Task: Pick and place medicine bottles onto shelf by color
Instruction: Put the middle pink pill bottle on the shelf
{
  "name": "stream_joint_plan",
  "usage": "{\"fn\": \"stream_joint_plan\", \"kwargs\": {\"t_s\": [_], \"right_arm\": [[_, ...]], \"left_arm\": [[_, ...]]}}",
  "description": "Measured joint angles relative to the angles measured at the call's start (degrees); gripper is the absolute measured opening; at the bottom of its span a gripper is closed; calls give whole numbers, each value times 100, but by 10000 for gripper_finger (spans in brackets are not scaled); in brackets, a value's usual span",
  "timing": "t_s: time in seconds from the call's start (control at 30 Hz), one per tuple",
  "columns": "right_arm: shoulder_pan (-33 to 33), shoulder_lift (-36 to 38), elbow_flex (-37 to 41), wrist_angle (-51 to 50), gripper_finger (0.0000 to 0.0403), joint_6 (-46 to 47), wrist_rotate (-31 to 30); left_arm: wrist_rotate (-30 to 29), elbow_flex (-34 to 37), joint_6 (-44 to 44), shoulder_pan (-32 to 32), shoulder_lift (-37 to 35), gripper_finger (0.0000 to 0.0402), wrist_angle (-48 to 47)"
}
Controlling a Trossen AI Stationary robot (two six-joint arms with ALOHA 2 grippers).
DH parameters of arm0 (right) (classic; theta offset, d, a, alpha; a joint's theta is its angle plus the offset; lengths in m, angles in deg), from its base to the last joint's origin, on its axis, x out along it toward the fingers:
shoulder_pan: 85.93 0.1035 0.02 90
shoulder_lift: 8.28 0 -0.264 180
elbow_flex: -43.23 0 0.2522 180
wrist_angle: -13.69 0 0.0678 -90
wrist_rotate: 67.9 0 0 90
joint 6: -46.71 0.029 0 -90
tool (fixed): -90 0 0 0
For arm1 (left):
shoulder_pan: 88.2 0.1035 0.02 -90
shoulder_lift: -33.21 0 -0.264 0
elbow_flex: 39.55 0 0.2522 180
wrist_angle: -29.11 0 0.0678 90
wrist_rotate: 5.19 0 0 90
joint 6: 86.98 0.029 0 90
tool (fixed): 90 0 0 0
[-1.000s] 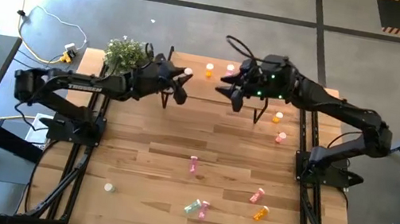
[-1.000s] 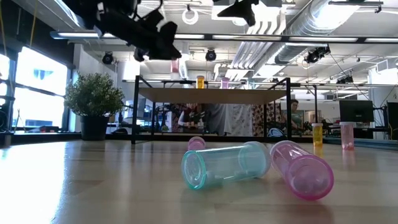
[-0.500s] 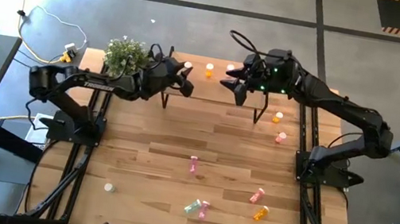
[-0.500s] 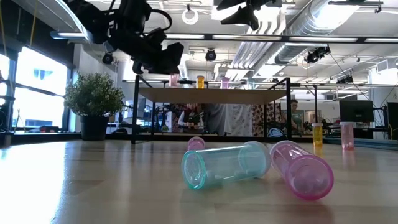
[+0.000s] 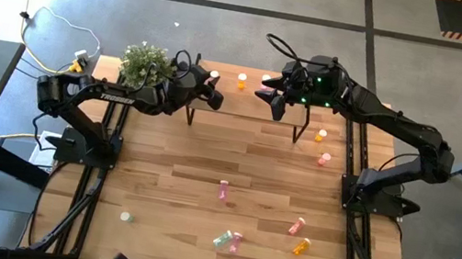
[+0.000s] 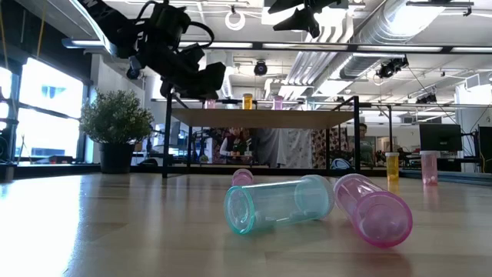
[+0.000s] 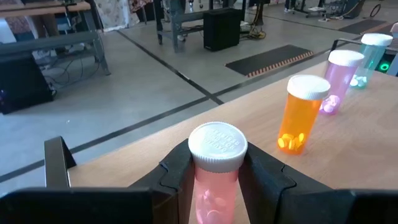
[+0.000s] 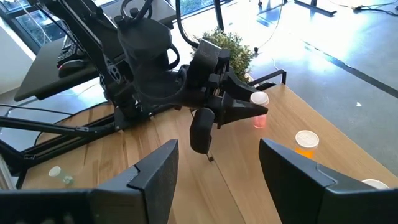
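Wooden table (image 5: 208,158) | left gripper (image 7: 214,171) clamps pink bottle (image 7: 214,168) upright on shelf (image 7: 348,155), orange bottle (image 7: 301,112) at 2 o'clock | right gripper (image 8: 214,165) spread wide, holding nothing

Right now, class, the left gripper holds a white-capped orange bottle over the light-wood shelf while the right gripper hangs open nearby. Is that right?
Not quite: the bottle in the left gripper is the translucent pink bottle with a white cap, as the left wrist view shows. The orange bottle stands free on the light-wood shelf. The right gripper is indeed open.

Three bottles (image 7: 303,112) stand in a row on the shelf (image 7: 348,155).
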Motion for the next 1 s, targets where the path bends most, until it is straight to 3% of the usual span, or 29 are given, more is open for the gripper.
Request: {"fn": "stream_joint_plan", "kwargs": {"t_s": [0.67, 1.0], "right_arm": [[2, 0, 0, 11, 215, 42, -15], [2, -2, 0, 7, 215, 42, -15]], "left_arm": [[292, 0, -89, 174, -2, 99, -119], [328, -2, -338, 169, -7, 150, -203]]}}
